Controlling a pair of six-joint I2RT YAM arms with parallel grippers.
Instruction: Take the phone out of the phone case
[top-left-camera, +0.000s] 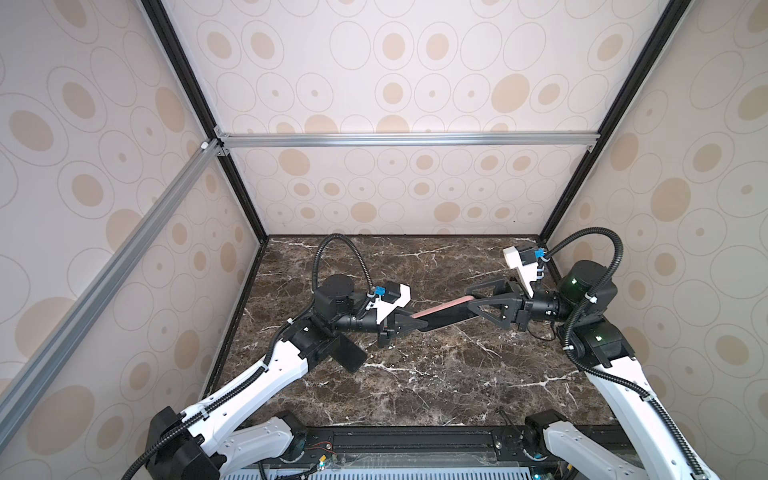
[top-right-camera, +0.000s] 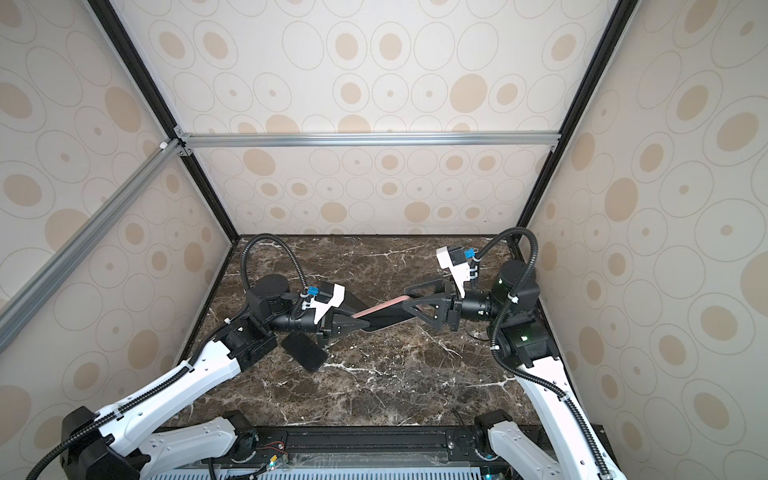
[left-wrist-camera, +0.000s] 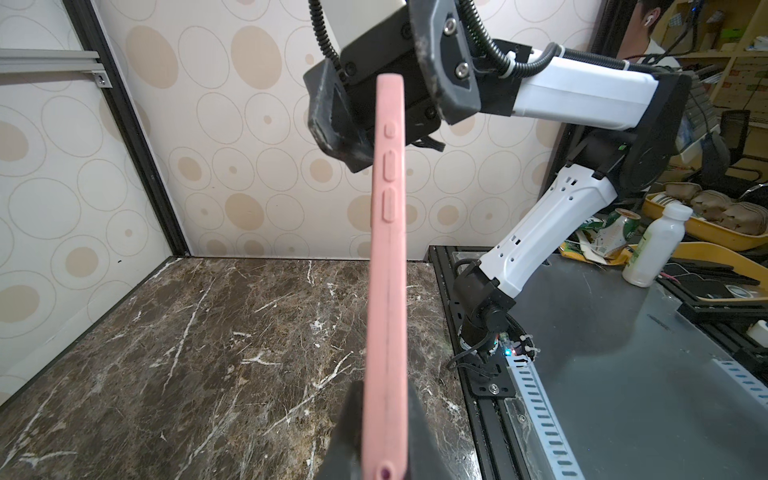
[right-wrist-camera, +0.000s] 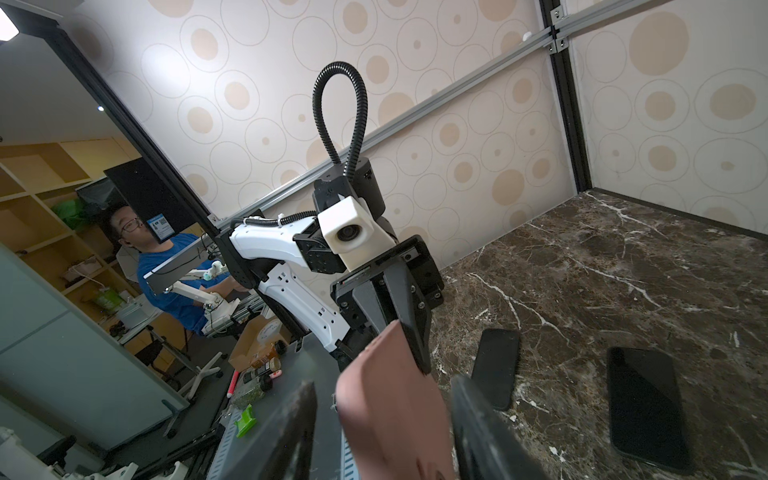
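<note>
The pink phone case (left-wrist-camera: 386, 270), three buttons along its edge, is pinched at one end by the left claw (top-left-camera: 415, 320), its other end between the right claw's (top-left-camera: 469, 297) spread fingers.

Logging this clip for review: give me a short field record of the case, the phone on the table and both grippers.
case: pink, held in the air on edge between the two arms
left gripper: shut on one end of the case
right gripper: open, fingers on either side of the other end, gap showing
phone: black, flat on the table beside the left arm
case contents: cannot tell
</note>
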